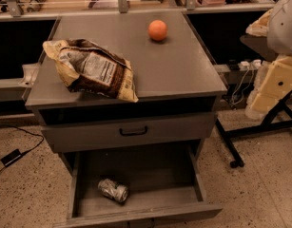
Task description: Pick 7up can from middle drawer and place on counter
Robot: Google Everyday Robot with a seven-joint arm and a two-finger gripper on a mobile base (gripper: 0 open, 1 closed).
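Observation:
The 7up can lies on its side in the open middle drawer, near the front left of its tray. The drawer is pulled out below the upper drawer, which has a black curved handle and is slightly open. The counter is the cabinet's flat grey top. My gripper is in view at the right edge, below a white part of my arm, well away from the can.
A crumpled brown and yellow chip bag lies on the counter's front left. An orange ball sits at the counter's back. A black-legged stand is to the right. A cable and a black box lie on the floor at left.

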